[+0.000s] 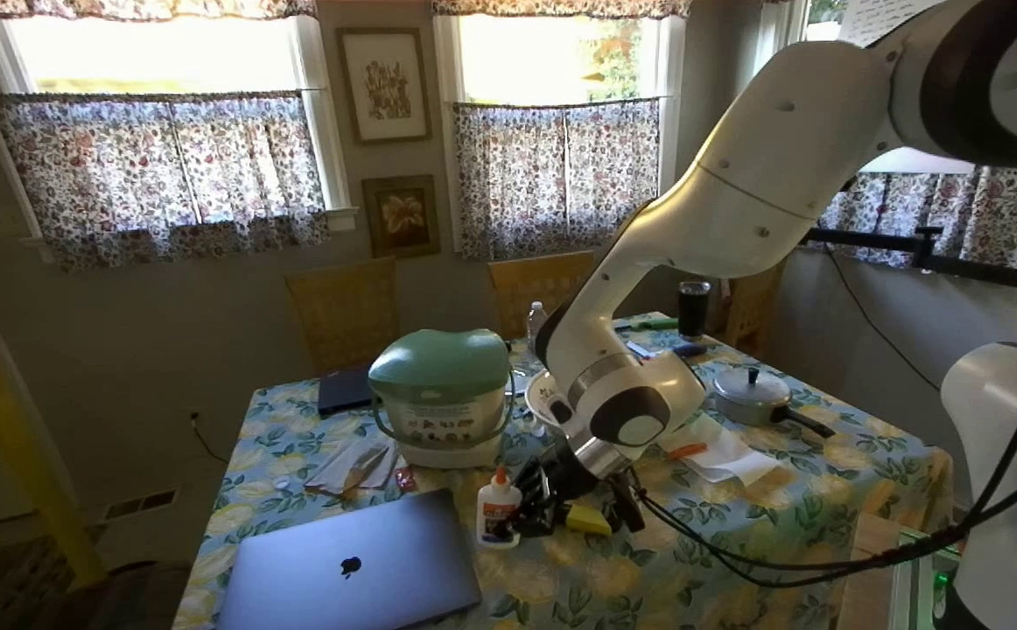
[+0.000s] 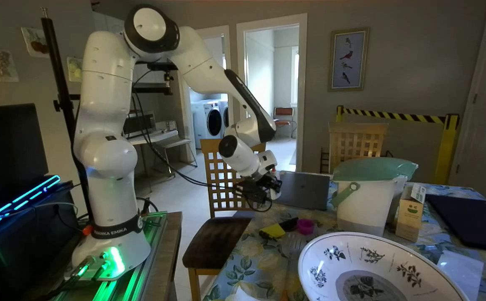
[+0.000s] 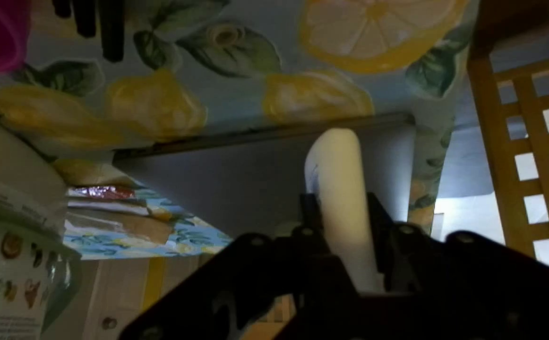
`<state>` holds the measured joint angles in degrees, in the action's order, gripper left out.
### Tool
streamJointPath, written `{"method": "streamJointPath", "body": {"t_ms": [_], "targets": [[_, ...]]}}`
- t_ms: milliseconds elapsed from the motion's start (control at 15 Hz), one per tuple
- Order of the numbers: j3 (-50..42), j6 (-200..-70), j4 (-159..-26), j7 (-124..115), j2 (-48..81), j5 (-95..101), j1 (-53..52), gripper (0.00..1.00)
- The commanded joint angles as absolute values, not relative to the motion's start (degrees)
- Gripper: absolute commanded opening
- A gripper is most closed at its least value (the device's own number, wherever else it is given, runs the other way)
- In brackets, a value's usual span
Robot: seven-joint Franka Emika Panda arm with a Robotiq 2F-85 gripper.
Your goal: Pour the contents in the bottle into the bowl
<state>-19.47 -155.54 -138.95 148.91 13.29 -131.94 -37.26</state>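
The bottle (image 3: 338, 179) is sitting clamped in the gripper (image 3: 343, 210) in the wrist view, its bottom pointing to the top of that inverted view; it seems to be hanging free. The grip looks to be pressing the broad faces, so a light, steady hold is likely safest, since squeezing harder could be forcing contents out early. Print on the bin (image 3: 14, 274) is coming out too dim to read. In an exterior view the bottle is pointing its orange cap (image 1: 500, 477) upward just beside the laptop (image 1: 386, 560), which is showing an Apple logo (image 1: 350, 567); the label (image 1: 498, 516) is defying reading. In an exterior view the bowl (image 2: 377, 269) is lying well apart; carrying the bottle upright, clear of the bin, and tipping only over the bowl's middle would be serving the pour well. The robot's base (image 2: 111, 251) is reading "RANKA EMIKA", its first letter unclear, and a carton (image 2: 408, 223) is wearing a smiling face (image 2: 412, 207).
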Motion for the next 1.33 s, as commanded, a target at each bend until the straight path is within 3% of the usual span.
{"method": "streamJointPath", "body": {"t_ms": [0,400,467,1267], "targets": [[-11.90,-154.12,-147.95,147.04,0.19,-129.91,-27.28,0.08],[-5.04,-140.33,-164.17,134.65,-16.60,-121.61,-8.60,0.07],[-4.84,-138.06,-157.57,131.38,-10.83,-120.03,-6.44,0.07],[-22.59,-93.40,-157.51,107.27,-10.40,-96.30,21.04,0.08]]}}
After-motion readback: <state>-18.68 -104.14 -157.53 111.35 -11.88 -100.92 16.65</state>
